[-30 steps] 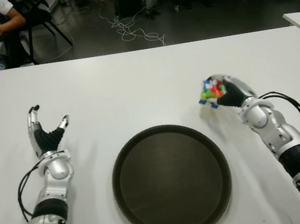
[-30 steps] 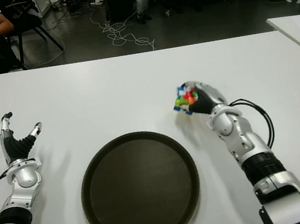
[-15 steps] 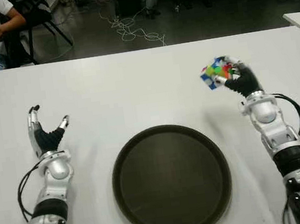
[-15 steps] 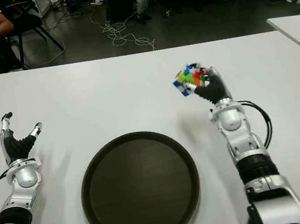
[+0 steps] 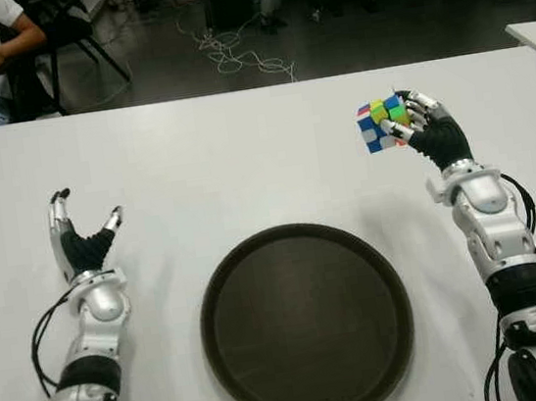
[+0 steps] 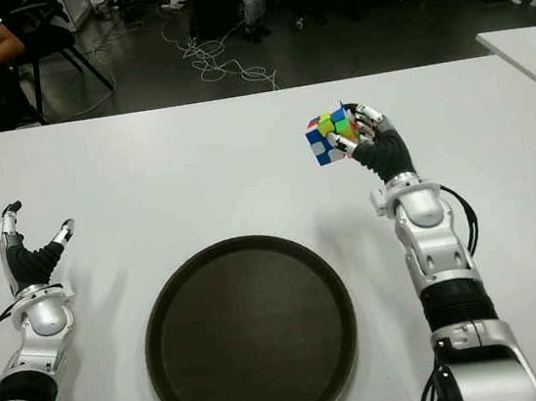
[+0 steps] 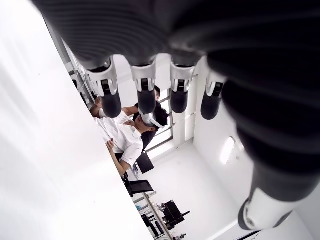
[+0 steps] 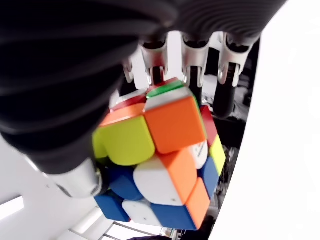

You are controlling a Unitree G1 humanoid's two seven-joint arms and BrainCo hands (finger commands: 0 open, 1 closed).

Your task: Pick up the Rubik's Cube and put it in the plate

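Right wrist view shows us our right hand (image 8: pixel 150 75) clasping the Rubik's Cube (image 8: pixel 160 155), no lettering legible; the eye views place it aloft beyond the plate (image 5: pixel 221 296). Our left hand (image 5: pixel 81 247) stays spread, empty.

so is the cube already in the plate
No, the Rubik's Cube is held up in the right hand, above the table beyond the plate, which holds nothing.

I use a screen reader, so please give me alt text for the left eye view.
The right hand holds a Rubik's Cube in the air, beyond and to the right of an empty dark plate on a white table. The left hand, open, shows left of the plate.
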